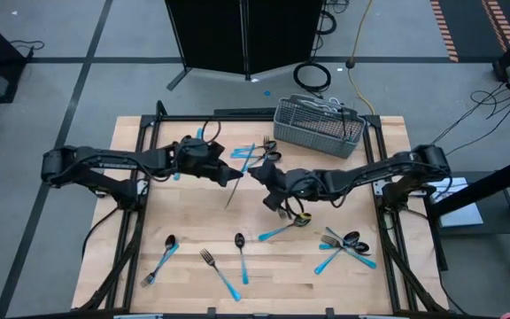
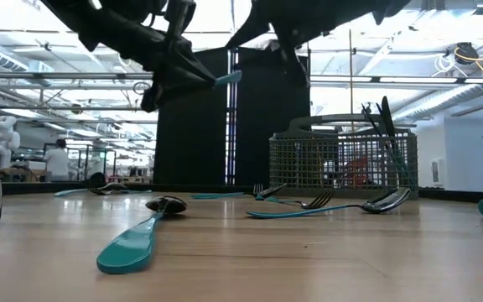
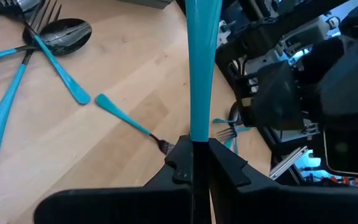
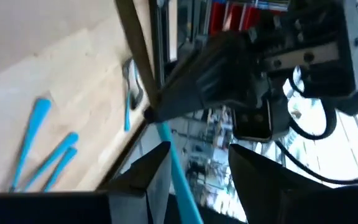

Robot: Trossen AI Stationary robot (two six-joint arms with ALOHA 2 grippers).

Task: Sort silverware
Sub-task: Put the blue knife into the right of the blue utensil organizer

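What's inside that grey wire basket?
A few dark utensil ends stick up out of the grey wire-mesh basket. Their lower parts are hidden behind the mesh, so I cannot count them.

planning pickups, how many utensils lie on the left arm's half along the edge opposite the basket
3: a spoon nearest the left edge, a fork next, a second spoon near the middle. Nothing looks hidden there.

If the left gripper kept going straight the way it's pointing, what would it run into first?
Most likely the right gripper. The left gripper, shut on a blue-handled utensil, points across the table's middle, and the right gripper faces it, jaws open around the handle's far end. Depth between them is hard to judge.
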